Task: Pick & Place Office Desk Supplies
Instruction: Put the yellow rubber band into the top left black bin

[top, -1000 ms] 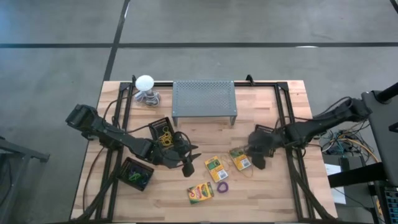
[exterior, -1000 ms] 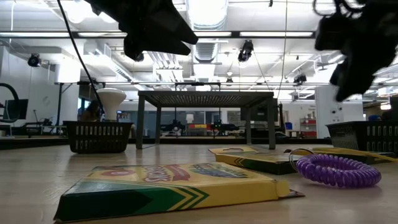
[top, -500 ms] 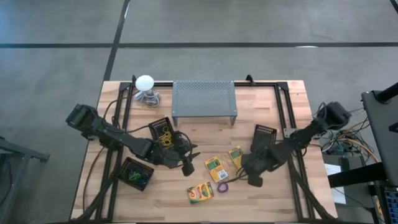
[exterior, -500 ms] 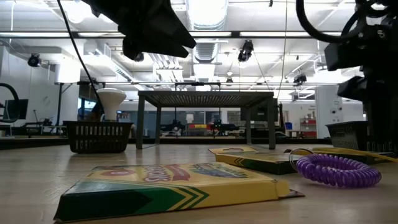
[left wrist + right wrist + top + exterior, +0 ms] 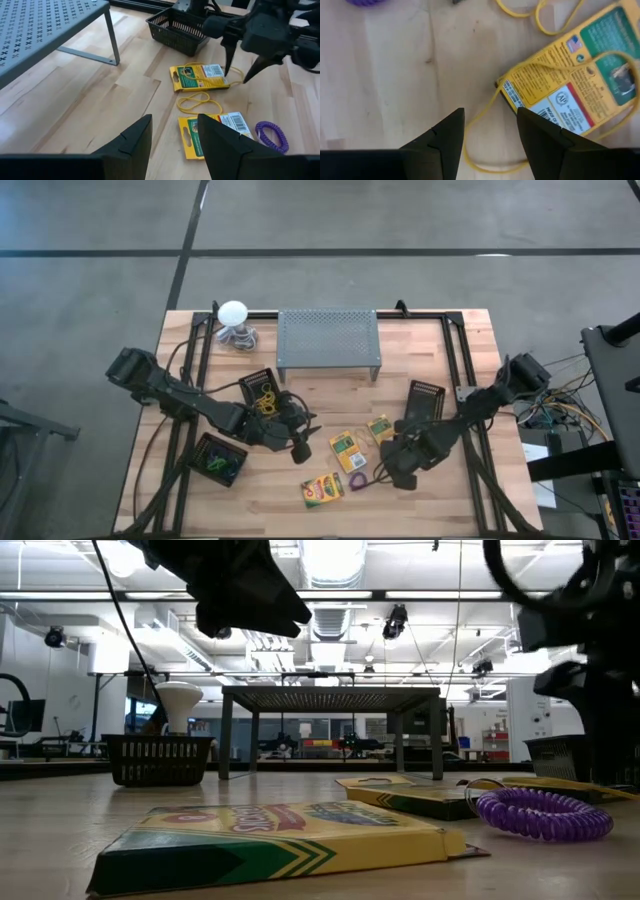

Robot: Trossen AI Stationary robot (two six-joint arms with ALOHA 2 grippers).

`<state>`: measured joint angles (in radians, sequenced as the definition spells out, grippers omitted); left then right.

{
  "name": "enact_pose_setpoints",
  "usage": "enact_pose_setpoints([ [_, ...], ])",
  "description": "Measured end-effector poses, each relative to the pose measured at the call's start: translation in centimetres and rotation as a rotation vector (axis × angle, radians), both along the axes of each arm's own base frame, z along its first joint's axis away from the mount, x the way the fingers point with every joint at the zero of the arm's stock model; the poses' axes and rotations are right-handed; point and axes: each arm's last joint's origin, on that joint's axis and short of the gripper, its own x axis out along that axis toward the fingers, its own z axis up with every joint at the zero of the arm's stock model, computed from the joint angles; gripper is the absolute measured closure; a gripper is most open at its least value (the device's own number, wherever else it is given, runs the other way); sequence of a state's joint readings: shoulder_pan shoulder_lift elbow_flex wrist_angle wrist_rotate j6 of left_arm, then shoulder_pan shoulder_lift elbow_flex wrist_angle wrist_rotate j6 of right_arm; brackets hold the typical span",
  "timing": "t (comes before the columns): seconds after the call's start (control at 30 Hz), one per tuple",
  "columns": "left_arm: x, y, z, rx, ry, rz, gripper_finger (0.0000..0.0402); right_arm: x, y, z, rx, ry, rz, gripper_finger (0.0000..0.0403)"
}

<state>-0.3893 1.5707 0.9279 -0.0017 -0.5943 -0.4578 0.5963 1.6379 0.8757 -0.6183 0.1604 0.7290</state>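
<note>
Right pincer [image 5: 385, 471] hangs low over the counter [image 5: 450, 500] toward four o'clock of the middle, its fingers spread apart and empty, straddling a strand of yellow rubber band [image 5: 485, 117] just off the corner of a crayon box [image 5: 570, 85]. We judge that band to be the thing in hand: it is thin, limp and nearly weightless, lying flat on the wood and partly looped over the box, so it will stretch and slide rather than lift cleanly. We would close on the free strand beside the box corner, where nothing lies under it, pressing the tips to the wood so the band cannot slip out beneath them; a pull may drag the light cardboard box along if the loop snags on it. Two more crayon boxes lie near, one [image 5: 345, 450] toward the centre and one [image 5: 322, 490] at six o'clock, stiff, flat and light, best taken across their narrow sides. A purple coil [image 5: 357, 481] sits between them, springy and easy to hook. Left pincer [image 5: 305, 438] waits at nine o'clock of the boxes, its fingers apart and holding nothing, beside a small black basket [image 5: 260, 390] with yellow bands in it.
</note>
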Motion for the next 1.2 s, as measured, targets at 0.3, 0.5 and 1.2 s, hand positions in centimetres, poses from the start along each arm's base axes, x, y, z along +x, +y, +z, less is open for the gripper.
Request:
enact_pose_setpoints([
  [0.3, -0.1, 0.0, -0.1, 0.013, 0.015, -0.01, 0.0238, -0.3, -0.1, -0.8, 0.041, -0.053, -0.121, 0.0223],
  [0.5, -0.1, 0.0, -0.2, 0.018, 0.027, -0.01, 0.0238, -0.8, 0.0, 0.2, 0.065, -0.08, -0.117, 0.0223],
  [1.2, -0.2, 0.1, -0.3, 0.024, 0.042, -0.01, 0.0238, -0.6, 0.6, -2.1, 0.024, -0.064, -0.191, 0.0223],
])
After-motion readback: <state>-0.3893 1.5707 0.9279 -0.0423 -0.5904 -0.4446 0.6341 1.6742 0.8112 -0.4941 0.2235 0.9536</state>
